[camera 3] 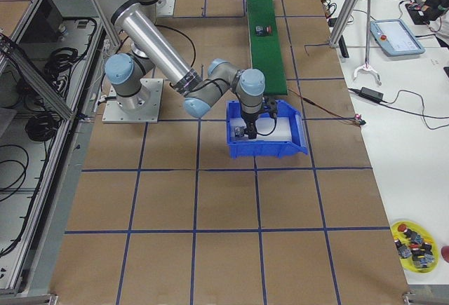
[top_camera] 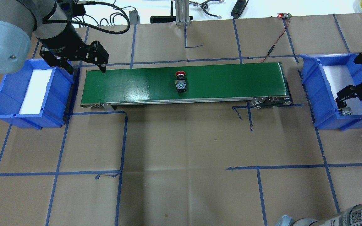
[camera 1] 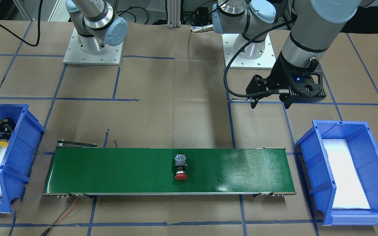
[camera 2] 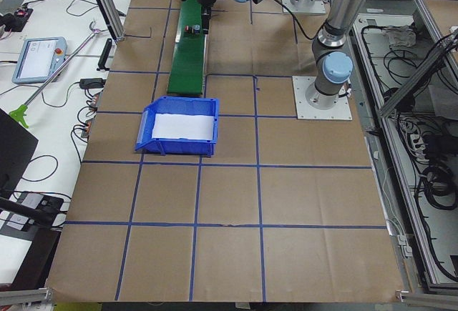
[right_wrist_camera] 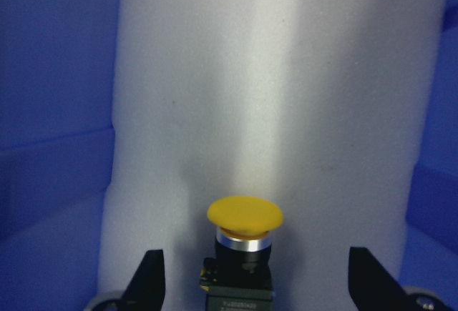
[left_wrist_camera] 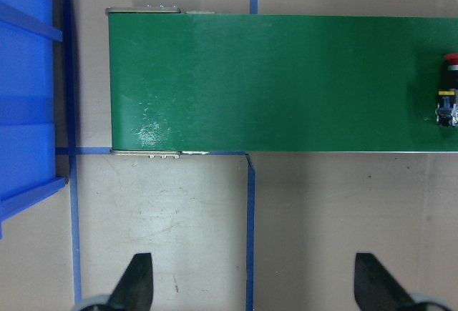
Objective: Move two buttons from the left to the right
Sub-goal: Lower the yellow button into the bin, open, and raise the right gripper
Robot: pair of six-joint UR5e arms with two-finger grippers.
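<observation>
i am hovering the right gripper [right_wrist_camera: 255, 254] open around the yellow button [right_wrist_camera: 245, 214] in its bin [top_camera: 309, 81]; left gripper [left_wrist_camera: 252, 257] hanging open. next: collecting the red button [camera 1: 180, 167] off the belt [camera 1: 126, 170].

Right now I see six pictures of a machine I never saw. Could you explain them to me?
Two robot arms stand at a table. Four pictures come from fixed cameras: above, in front, and at each table end. Two come from cameras on the wrists. A green belt runs between the left bin and the right bin, both blue. A red button lies mid-belt. The left gripper hangs open and empty near the belt's left end. The right gripper is inside the right bin, open; a yellow button sits between its fingers, untouched.
</observation>
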